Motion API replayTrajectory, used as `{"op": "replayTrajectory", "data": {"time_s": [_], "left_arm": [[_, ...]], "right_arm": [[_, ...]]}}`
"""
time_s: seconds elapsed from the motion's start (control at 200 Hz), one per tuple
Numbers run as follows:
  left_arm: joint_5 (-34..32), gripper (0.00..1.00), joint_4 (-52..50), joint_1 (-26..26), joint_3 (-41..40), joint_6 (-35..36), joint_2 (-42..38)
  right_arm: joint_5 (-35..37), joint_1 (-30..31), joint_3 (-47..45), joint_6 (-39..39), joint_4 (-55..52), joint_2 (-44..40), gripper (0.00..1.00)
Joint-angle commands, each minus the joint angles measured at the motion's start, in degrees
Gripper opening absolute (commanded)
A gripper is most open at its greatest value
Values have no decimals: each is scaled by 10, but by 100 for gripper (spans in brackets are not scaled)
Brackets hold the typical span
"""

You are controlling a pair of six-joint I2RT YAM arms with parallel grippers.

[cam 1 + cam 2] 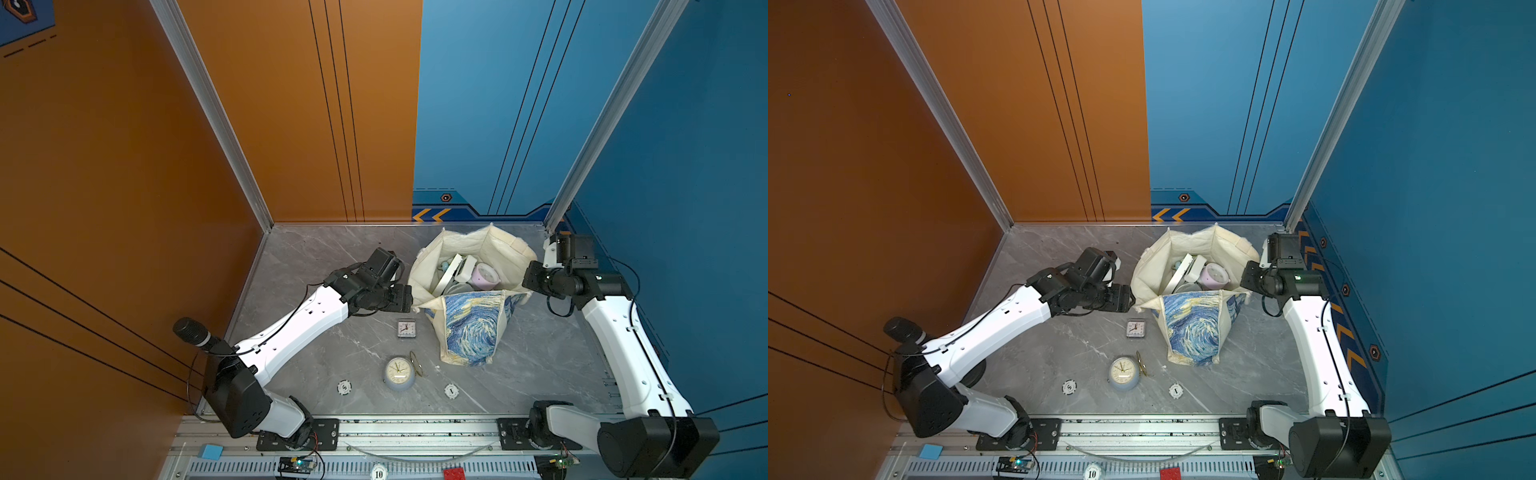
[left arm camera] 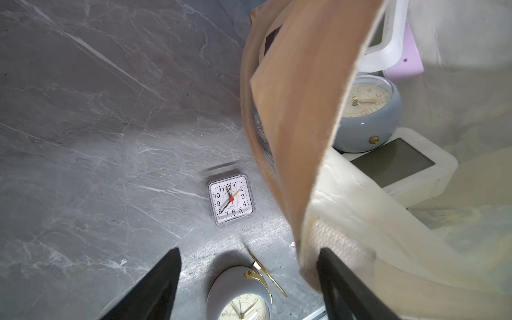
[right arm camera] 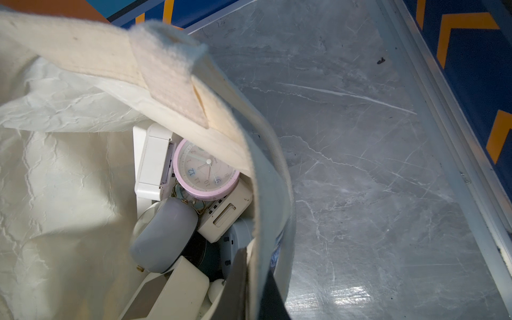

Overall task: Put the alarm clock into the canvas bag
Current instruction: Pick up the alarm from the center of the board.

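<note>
Two arms: we saw both stretched to the canvas bag.
Left gripper: spread.
Right gripper: pinched its rim.

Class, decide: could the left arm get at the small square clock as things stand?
Probably yes. The left gripper is open; the square clock lies on bare table near it, nothing between. The canvas bag hangs close beside.

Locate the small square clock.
In both top views the square clock lies face up on the table, just left of the canvas bag, behind the round blue-grey clock.
</note>
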Motion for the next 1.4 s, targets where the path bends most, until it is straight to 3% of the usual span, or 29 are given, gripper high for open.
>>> {"op": "replayTrajectory", "data": {"time_s": [0.0, 0.37, 0.616, 0.791, 1.001, 1.026, 1.151, 1.391], "left_arm": [[-12, 79, -40, -7, 15, 0, -31], [-62, 78, -43, 22, -32, -29, -89], [-32, 80, -34, 21, -61, -41, -4], [-1, 81, 34, 10, -97, -63, 60], [-10, 85, 57, -23, -71, -85, 134], [-13, 90, 57, -26, -68, -86, 139], [-22, 94, 57, -37, -53, -95, 166], [-28, 93, 62, -54, -30, -105, 209]], "right_arm": [[6, 0, 6, -14, 5, 5, 10], [6, 0, 7, -15, 5, 5, 10], [5, 0, 7, -15, 5, 5, 10], [7, 0, 5, -17, 5, 2, 10], [6, 1, 6, -18, 4, 2, 10], [6, 0, 7, -18, 4, 3, 10], [4, 0, 8, -19, 5, 5, 10], [1, 0, 8, -18, 4, 8, 10]]}}
